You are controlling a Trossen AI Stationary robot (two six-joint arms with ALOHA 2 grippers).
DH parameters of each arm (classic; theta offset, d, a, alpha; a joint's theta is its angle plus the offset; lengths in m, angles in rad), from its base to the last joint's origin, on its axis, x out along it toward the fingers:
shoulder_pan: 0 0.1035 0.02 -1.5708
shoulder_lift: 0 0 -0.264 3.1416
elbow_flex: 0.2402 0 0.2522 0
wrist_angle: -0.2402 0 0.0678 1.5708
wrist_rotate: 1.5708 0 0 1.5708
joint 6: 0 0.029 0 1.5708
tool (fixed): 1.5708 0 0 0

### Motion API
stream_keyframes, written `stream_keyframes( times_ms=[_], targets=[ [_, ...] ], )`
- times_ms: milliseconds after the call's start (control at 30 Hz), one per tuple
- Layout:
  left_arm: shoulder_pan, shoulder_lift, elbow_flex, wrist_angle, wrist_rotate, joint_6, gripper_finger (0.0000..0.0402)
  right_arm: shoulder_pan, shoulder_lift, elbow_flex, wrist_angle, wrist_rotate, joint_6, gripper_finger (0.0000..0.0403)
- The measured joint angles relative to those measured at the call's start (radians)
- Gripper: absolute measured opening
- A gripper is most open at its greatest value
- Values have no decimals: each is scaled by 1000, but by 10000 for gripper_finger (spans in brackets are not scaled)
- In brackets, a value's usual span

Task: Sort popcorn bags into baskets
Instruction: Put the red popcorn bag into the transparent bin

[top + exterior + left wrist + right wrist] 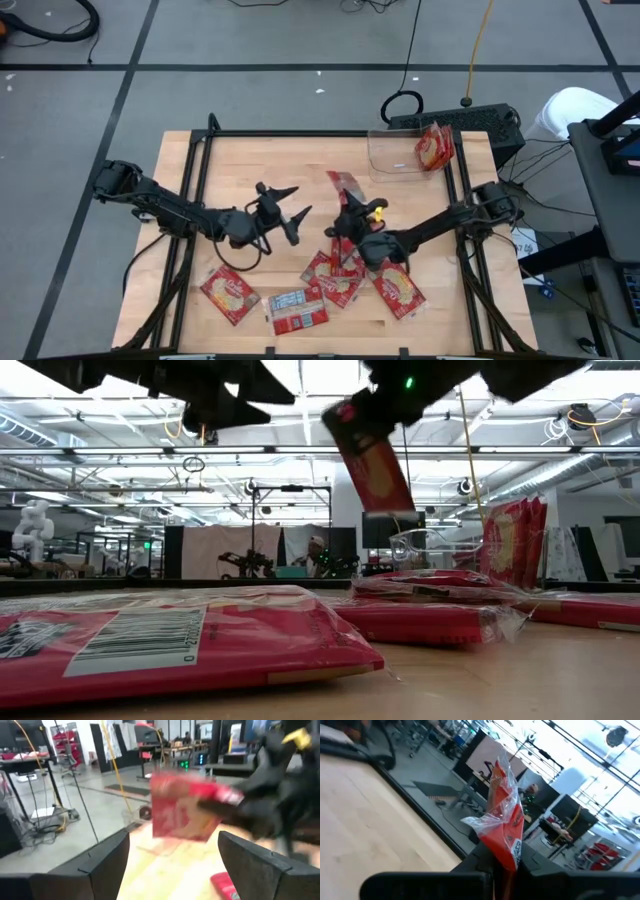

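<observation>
Facing up: barcode panel of nearest popcorn bag (150, 645), digits unreadable.

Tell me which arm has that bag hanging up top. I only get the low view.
Observer: The right gripper. Its wrist view shows the fingers pinched on the bag at its lower edge.
Operator: And the left one?
Observer: The left gripper is open and empty. It faces the bag from the left without touching it.
Operator: Where's the basket?
Observer: The basket sits at the far right corner of the table, with several bags inside.
</observation>
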Motion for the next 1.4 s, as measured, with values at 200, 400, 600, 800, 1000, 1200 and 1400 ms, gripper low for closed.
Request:
stream_keyframes(
  times_ms=[200, 400, 600, 800, 1000, 1200, 1400],
  targets=[
    [22, 0, 0, -77, 0, -96, 290, 54, -107, -10, -1, 1, 0, 17],
    [24, 0, 0, -83, 4, -103, 264, 110, -285, -103, 1, 35, 45, 17],
    [34, 0, 0, -86, 114, -105, 249, 115, -484, -258, 1, 82, 150, 17],
    [41, 1, 0, -40, 206, -83, 267, 116, -596, -410, 0, 67, 407, 18],
    [30, 83, 0, 133, 218, 16, 314, 102, -626, -461, 4, 51, 527, 18],
    [35, 241, 49, 346, 216, 237, 356, 87, -627, -463, 8, 38, 656, 18],
    [59, 425, 218, 345, 208, 403, 360, 87, -627, -463, 1, -84, 809, 18]
  ],
)
